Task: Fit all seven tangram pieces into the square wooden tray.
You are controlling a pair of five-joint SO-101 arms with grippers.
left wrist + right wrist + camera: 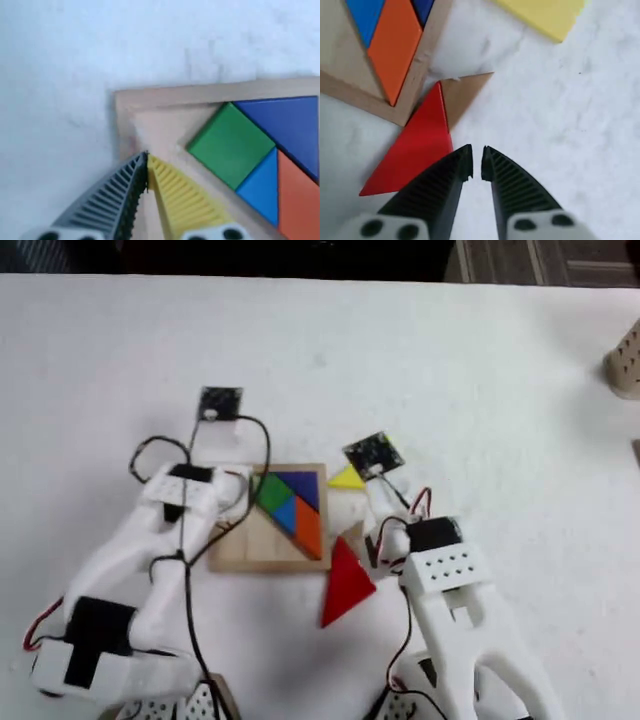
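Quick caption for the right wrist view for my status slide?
Right gripper beside the red triangle, which lies outside the wooden tray with the tan triangle and yellow piece.

Robotics bench, most likely a lab or hobby workshop. A table (pixel 450 350) with a white marble-look surface carries two white plastic arms (pixel 150 550) with exposed cables (pixel 187 580). Small bare circuit boards (pixel 220 402) sit at the arms' ends.

arms (pixel 140 560) white | motors (pixel 95 625) black | cables (pixel 267 445) black, red | left hand (pixel 146 162) grey/yellow, ribbed | right hand (pixel 476 161) black
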